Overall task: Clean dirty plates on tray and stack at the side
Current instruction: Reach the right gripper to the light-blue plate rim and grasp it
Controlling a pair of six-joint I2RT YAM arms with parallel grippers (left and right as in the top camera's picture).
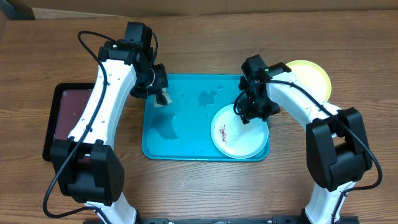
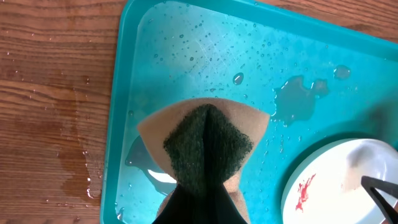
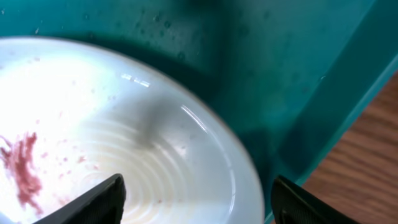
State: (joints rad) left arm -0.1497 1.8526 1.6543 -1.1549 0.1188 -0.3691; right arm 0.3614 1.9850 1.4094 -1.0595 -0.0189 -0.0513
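The turquoise tray [image 1: 186,134] lies mid-table, wet with droplets and a puddle. A white plate [image 1: 239,134] with a dark red smear sits in its right part; it also shows in the left wrist view [image 2: 339,180] and the right wrist view [image 3: 124,143]. A lime-green rimmed plate [image 1: 311,74] lies on the table right of the tray. My left gripper [image 1: 163,96] is shut on a tan sponge with a dark green pad [image 2: 205,146], held over the tray's left part. My right gripper [image 3: 196,196] is open, its fingers spanning the white plate's far right rim.
A dark maroon tray with a black rim [image 1: 68,115] lies left of the turquoise tray, under my left arm. Water is smeared on the wooden table [image 2: 56,124] beside the turquoise tray's left edge.
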